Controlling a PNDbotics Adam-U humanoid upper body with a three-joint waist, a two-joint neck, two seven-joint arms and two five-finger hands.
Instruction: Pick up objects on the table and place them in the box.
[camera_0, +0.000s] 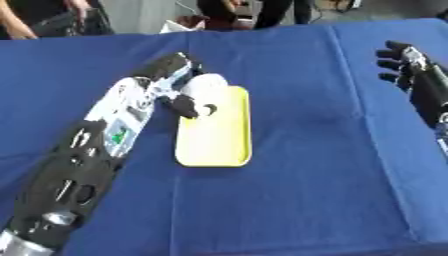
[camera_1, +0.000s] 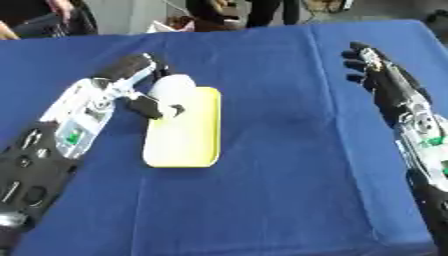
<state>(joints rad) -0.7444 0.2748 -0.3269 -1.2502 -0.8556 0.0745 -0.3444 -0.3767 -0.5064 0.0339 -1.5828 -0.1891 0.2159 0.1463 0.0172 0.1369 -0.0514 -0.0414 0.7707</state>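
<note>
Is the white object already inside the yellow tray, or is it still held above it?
Held at the tray's far end. The left robot hand curls round the white object; whether it touches the tray, cannot tell.

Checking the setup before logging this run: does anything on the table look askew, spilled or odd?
Nothing spilled or damaged. The yellow tray lies flat on the blue tablecloth, with a white object at its far end in the left robot hand. No box shows in either view.

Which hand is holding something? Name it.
The left hand: its fingers curl round the white object over the yellow tray. The right hand hovers empty, apart.
</note>
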